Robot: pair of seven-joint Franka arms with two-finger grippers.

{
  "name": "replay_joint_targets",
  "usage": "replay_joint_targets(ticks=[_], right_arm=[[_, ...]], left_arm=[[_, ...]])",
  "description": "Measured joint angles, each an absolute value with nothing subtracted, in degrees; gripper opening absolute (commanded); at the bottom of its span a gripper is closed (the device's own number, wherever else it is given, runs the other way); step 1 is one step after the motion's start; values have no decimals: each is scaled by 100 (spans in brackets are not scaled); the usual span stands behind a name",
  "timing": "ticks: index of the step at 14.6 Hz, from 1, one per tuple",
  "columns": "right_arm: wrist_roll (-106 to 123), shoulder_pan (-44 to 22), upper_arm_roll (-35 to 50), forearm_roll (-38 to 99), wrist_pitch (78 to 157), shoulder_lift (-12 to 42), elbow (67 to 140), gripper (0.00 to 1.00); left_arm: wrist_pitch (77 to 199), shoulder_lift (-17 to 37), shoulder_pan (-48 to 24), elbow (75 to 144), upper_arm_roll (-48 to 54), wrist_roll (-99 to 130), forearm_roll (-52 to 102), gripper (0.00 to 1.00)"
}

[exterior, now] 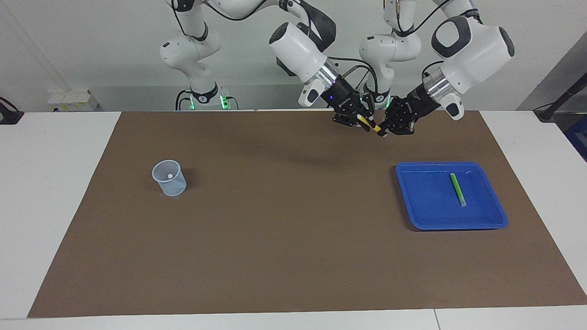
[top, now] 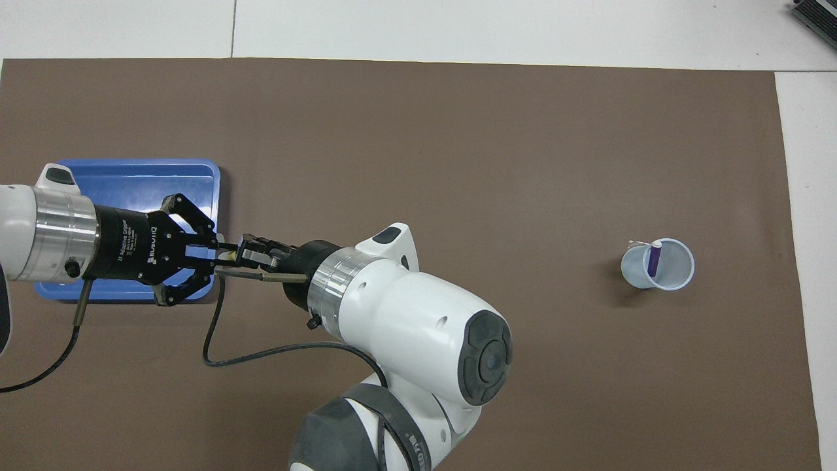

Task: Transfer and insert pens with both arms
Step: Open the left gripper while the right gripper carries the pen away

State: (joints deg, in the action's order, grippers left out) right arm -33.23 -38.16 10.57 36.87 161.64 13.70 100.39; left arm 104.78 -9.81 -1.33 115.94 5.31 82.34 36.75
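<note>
A yellow pen (exterior: 370, 124) hangs in the air over the brown mat by the blue tray's edge. My left gripper (exterior: 384, 131) is shut on one end of it and my right gripper (exterior: 363, 122) is shut on the other, tip to tip. In the overhead view the left gripper (top: 219, 252) and right gripper (top: 243, 251) meet beside the tray, and the yellow pen barely shows there. A green pen (exterior: 457, 189) lies in the blue tray (exterior: 451, 225). A purple pen (top: 653, 258) stands in the clear cup (top: 680, 278).
The blue tray (top: 131, 171) sits toward the left arm's end of the table, partly under the left wrist. The cup (exterior: 169, 178) stands toward the right arm's end. A brown mat (exterior: 293, 238) covers the white table.
</note>
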Motion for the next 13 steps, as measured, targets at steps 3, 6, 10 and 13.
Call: replay_joint_targets(ticks=[3,6,10,13], right_arm=[[-3323,-3816,1057,3687,16164,1370,10039,0],[-3323,-3815,1057,3687,16164,1371,10042,0],[-2932,-3777,1038,3686,15946,1398,10067,0],[-2262,-3576,1010,3686,15399,1388,10064,0]], left_arm=[[10478,-981,-133,11594,531,8234,3675,68],[10478,-986,-133,11594,533,8227,3676,100],[10478,-1040,-142,11594,536,8150,3676,100],[10469,-1056,-152,11595,529,7557,3675,100]])
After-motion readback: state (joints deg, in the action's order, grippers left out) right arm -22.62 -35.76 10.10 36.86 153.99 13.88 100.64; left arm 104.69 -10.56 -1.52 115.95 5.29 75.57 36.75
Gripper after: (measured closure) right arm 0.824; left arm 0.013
